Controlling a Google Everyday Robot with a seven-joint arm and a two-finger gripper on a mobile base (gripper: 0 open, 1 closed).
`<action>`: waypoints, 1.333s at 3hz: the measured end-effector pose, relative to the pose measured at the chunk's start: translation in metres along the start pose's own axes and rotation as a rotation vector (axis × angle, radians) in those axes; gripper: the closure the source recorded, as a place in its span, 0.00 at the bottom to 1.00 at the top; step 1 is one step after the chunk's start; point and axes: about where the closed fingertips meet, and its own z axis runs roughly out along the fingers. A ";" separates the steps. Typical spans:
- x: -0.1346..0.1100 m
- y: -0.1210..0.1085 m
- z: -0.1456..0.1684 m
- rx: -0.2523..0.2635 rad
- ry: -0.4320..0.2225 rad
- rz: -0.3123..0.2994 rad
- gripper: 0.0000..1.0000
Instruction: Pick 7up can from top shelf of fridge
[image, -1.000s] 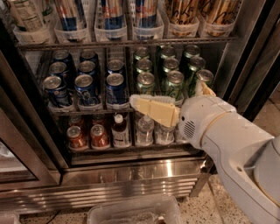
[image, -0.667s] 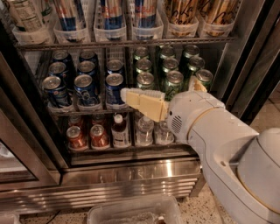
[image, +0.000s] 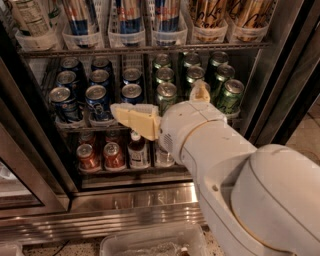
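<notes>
Camera view: the hand (image: 124, 114) is hanging in front of the middle rack, overlapping the blue cans (image: 97, 95) and the front green cans (image: 167, 92). It is wide open; no can is showing in it. The 7up can (image: 27, 16) is sitting in the leftmost tray (image: 35, 41) of the top shelf (image: 150, 50) of the fridge (image: 125, 202), well above and left of the hand. Judged step: approach, with the grasp not yet made. The next move is calling for a rise and a leftward shift, then a level entry clearing the tray lip and the neighbouring cans.
</notes>
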 end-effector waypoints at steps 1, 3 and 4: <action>0.004 0.024 0.008 -0.039 0.002 -0.053 0.00; -0.008 0.062 0.023 -0.152 -0.070 -0.087 0.00; -0.026 0.069 0.030 -0.156 -0.123 -0.067 0.00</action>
